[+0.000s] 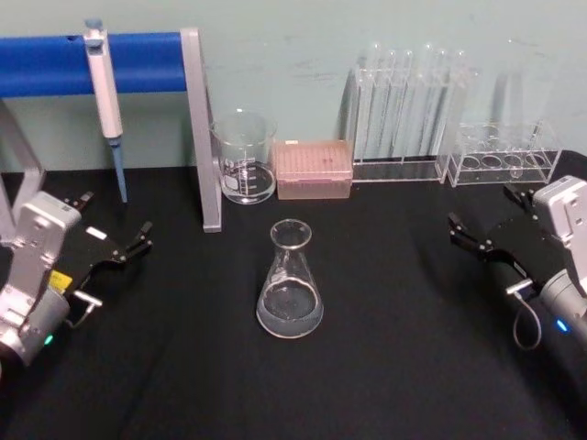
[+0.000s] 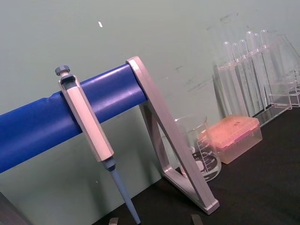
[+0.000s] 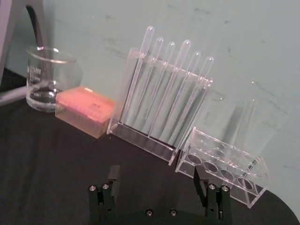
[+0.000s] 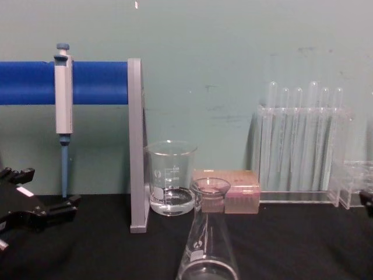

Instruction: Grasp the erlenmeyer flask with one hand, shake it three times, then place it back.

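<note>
The erlenmeyer flask [image 1: 291, 284] stands upright at the middle of the black table, with a little clear liquid in its wide base; the chest view shows its neck and rim [image 4: 208, 233] close in front. My left gripper [image 1: 115, 220] hovers open at the table's left, well away from the flask, and also appears low at the left in the chest view [image 4: 44, 189]. My right gripper [image 1: 481, 211] is open at the table's right, also apart from the flask. In the right wrist view its fingers [image 3: 112, 176] stand wide apart with nothing between them.
Along the back wall stand a glass beaker [image 1: 244, 160], a pink tip box [image 1: 315, 169], a rack of test tubes [image 1: 404, 110] and a low clear rack [image 1: 506, 156]. A pipette [image 1: 105, 101] hangs on the blue bar stand [image 1: 200, 128] at the back left.
</note>
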Robot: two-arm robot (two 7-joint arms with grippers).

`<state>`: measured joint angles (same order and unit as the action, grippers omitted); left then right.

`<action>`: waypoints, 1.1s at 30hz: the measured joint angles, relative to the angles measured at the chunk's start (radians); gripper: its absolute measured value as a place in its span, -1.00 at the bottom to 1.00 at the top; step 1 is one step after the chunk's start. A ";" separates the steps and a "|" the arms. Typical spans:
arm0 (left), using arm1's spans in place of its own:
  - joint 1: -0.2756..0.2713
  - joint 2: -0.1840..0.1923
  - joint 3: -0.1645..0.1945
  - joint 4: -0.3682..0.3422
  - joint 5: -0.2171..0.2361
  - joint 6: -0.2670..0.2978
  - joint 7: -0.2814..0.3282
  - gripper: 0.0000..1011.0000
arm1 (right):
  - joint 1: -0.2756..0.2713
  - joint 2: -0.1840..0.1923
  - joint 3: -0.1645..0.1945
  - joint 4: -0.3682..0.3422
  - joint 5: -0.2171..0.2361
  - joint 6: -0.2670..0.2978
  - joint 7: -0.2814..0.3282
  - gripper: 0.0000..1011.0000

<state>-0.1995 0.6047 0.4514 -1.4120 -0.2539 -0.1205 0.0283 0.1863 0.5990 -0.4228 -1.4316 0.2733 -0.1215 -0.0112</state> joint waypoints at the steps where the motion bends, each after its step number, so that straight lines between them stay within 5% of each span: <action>1: 0.000 0.000 0.000 0.000 0.000 0.000 0.000 0.98 | -0.002 -0.001 0.005 -0.005 0.004 0.000 0.003 0.98; 9: 0.000 0.000 0.000 0.000 0.000 0.000 0.000 0.98 | -0.022 0.002 0.049 -0.061 0.039 0.001 0.035 0.98; 19: 0.000 0.000 0.000 0.000 0.000 0.000 0.000 0.98 | -0.043 0.009 0.113 -0.149 0.138 0.038 0.126 0.98; 25: 0.000 0.000 0.000 0.000 0.000 0.000 0.000 0.98 | -0.049 0.010 0.135 -0.176 0.191 0.063 0.193 0.98; 33: 0.000 0.000 0.000 0.000 0.000 0.000 0.000 0.98 | -0.047 0.016 0.132 -0.185 0.208 0.071 0.286 0.98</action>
<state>-0.1995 0.6047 0.4514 -1.4120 -0.2539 -0.1205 0.0283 0.1396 0.6151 -0.2908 -1.6163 0.4812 -0.0509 0.2750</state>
